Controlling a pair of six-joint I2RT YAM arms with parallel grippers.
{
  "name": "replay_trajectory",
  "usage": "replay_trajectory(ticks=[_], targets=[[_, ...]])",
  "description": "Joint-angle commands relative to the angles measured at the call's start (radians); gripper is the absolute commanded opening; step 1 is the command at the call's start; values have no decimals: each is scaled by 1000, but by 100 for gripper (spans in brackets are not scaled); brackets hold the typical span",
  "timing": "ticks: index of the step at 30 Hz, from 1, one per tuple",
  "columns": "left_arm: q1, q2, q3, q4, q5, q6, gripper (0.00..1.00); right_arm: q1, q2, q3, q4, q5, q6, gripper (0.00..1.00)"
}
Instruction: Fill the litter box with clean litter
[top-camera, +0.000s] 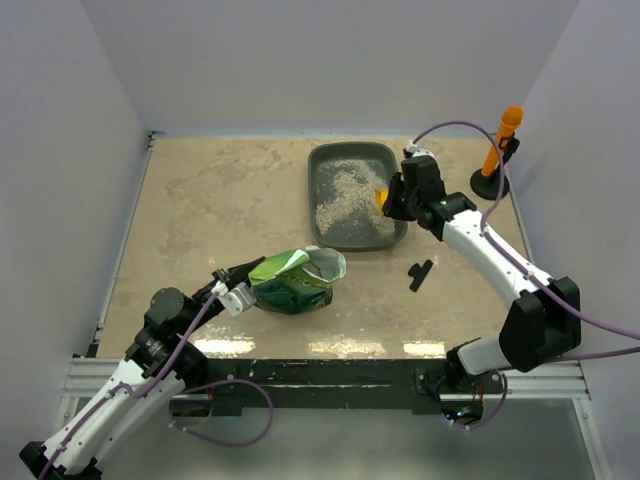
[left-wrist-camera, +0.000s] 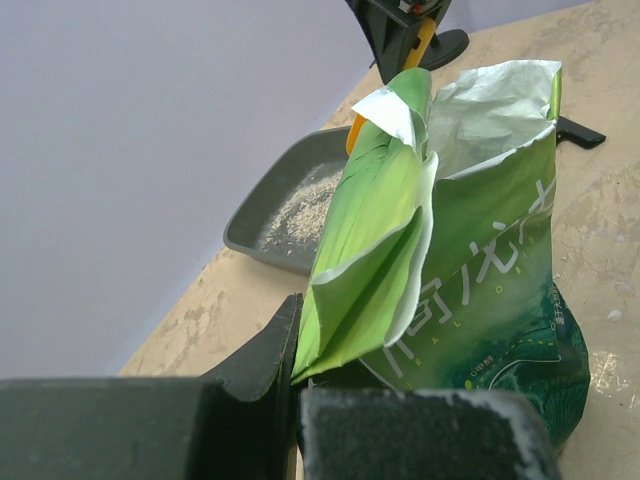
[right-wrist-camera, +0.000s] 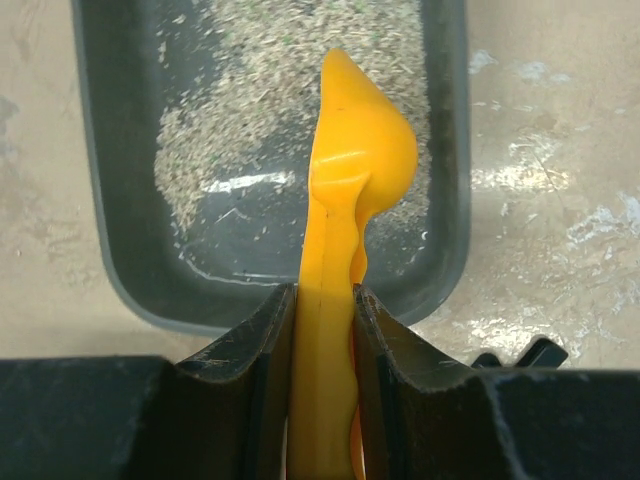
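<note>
The dark grey litter box (top-camera: 330, 160) sits at the back centre-right, with pale litter (top-camera: 340, 190) spread in its middle. It also shows in the right wrist view (right-wrist-camera: 110, 200) and the left wrist view (left-wrist-camera: 255, 225). My right gripper (top-camera: 392, 198) is shut on a yellow scoop (right-wrist-camera: 345, 170), held on edge over the box's right side; its bowl faces away. My left gripper (top-camera: 248, 283) is shut on the folded edge of the open green bag (top-camera: 295, 280), which lies on the table in front of the box. The bag's mouth (left-wrist-camera: 490, 100) is open.
An orange brush (top-camera: 497, 140) stands in a black holder at the back right. A small black clip (top-camera: 420, 272) lies on the table right of the bag. White walls enclose the table on three sides.
</note>
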Motion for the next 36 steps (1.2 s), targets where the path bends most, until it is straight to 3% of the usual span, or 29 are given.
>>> replay_trajectory(ticks=[1,6,12,20,28,36], targets=[[2,-16,10,61,4,-18,0,53,-42,91,-67,108,-79,0],[2,-21,10,61,2,-20,0,65,-41,173,-164,198,-112,0],[2,-20,11,61,2,-20,0,64,-82,277,-259,116,-115,0],[2,-12,13,60,18,-20,0,65,-211,436,-434,-221,-90,0],[2,20,21,60,33,-20,0,65,-297,483,-579,-570,-66,0],[2,28,27,53,47,-20,0,67,-383,434,-678,-731,-50,0]])
